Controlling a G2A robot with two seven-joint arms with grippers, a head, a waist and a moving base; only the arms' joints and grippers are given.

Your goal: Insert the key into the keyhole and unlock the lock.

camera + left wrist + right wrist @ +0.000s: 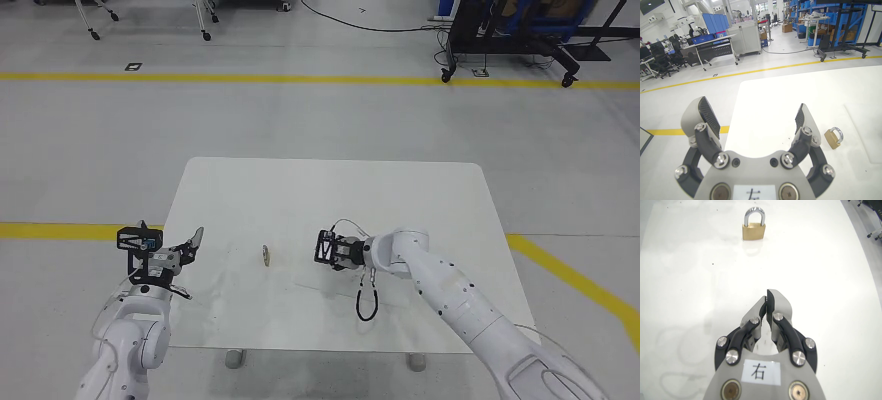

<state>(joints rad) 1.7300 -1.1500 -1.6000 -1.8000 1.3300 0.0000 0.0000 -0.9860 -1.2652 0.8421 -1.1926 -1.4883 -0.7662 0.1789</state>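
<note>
A padlock sits on the counter, left of centre, between the two arms. The left jaws are at the counter's left edge, well apart from it. The right jaws are to its right, nearer, pointing at it.

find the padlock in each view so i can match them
Top view: padlock on the white table, between left gripper and right gripper.
Left wrist view: padlock on the table beside the open left gripper.
Right wrist view: padlock ahead of the shut right gripper.
Shared landmark: the white table.
</note>
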